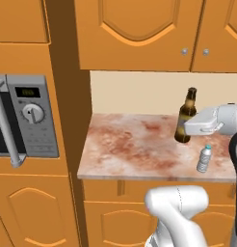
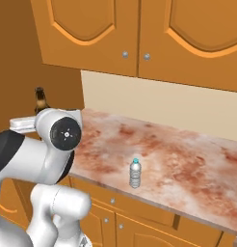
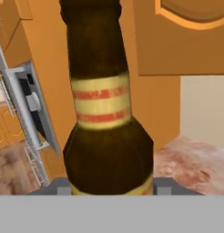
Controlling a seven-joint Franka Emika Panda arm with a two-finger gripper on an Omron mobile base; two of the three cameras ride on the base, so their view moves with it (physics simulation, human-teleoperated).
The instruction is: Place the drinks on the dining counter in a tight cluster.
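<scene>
We see the gripper (image 1: 188,126) closed around the lower body of the dark brown bottle (image 1: 186,117), and in the hand view the bottle (image 3: 104,113) stands very close before the camera, with the two finger tips (image 3: 63,186) pressed against its sides. We judge that the hold is taken low on the wide part because the neck is too thin and a grip there would let the bottle swing. The bottle is held upright or a little tilted in the air, off the narrow marbled counter (image 1: 135,149) under the orange wall cabinets (image 1: 139,34); its base has already left the stone. The small water bottle (image 1: 204,158) with the blue cap stands upright nearer the front edge, apart from the brown one, and in the right base view it (image 2: 135,173) is alone on the open stone. To the left there is a microwave (image 1: 26,118) built in the tall cabinet. This counter is not the dining counter, so we think the grasp is made here only to carry the bottle away. For the next step we would turn the base away from this counter and carry the bottle off at the same height, to keep it vertical and to stay free of the water bottle.
</scene>
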